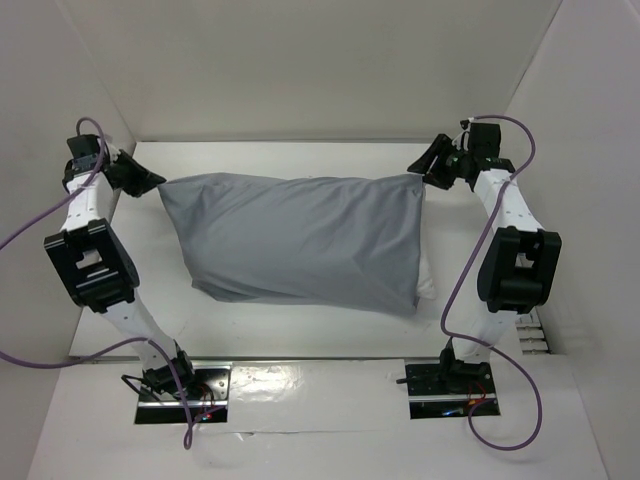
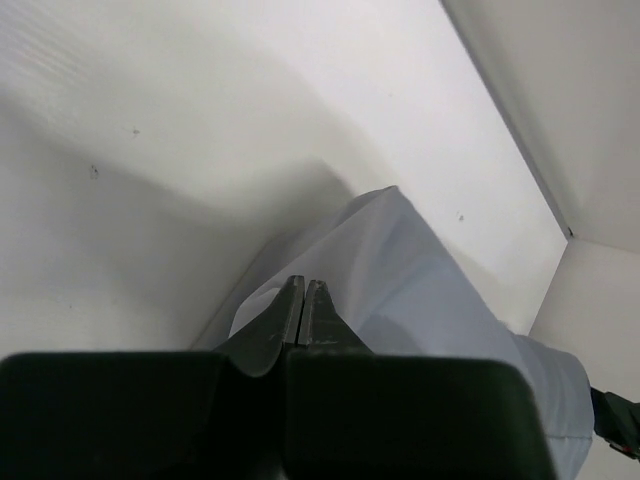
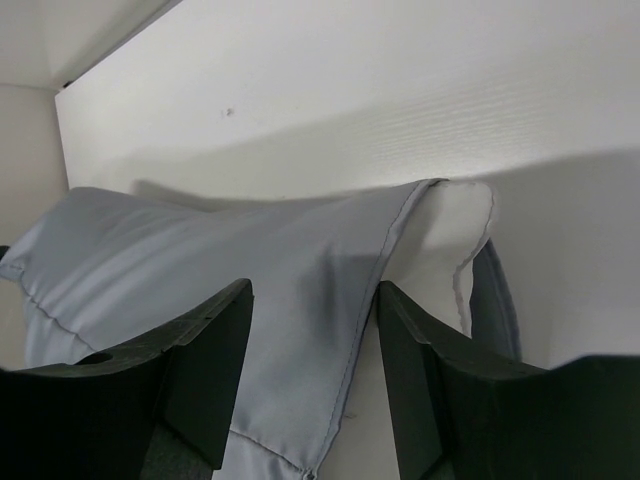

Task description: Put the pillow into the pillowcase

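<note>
Draping pillowcase (image 3: 200,270) passes between parted right jaws.

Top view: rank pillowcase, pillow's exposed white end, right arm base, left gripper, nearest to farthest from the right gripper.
From the right gripper:
1. pillowcase: its far-right corner is right at the gripper.
2. pillow: white end poking out below it, right side.
3. right arm base: near edge, right.
4. left gripper: far left, at the opposite corner.
</note>
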Tool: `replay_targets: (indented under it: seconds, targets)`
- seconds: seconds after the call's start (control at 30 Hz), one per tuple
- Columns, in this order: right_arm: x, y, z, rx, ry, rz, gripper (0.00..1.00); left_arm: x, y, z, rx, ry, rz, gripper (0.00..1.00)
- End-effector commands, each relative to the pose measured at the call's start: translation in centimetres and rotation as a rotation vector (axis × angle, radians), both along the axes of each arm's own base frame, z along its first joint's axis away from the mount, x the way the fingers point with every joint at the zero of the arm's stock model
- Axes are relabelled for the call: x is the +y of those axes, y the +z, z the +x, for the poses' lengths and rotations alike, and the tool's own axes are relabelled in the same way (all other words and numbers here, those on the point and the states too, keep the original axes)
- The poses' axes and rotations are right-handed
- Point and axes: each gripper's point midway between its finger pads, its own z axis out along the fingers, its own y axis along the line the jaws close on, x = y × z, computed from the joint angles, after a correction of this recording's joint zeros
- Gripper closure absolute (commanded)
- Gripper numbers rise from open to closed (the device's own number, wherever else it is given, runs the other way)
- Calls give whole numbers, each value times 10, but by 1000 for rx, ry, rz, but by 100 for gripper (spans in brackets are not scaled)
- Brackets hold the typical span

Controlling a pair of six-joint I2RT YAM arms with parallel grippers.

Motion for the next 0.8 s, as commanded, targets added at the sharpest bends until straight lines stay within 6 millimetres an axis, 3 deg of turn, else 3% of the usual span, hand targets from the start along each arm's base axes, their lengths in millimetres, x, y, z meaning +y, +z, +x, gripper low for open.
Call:
replay_targets:
  seconds: [0.0,0.33,0.57,0.77]
  targets:
    - [1,24,2,-57,15,-21,39,3,36,0,-63,12,35,100]
    - [0,17,-1,-18,6,-24,38,0,44,3,-82,-11,20,100]
    - [2,10,-18,-4,15,-28,34,1,57,5,-95,-11,26,100]
    - [15,29,-35,-51,71,14,52,1,56,5,-96,-16,33,100]
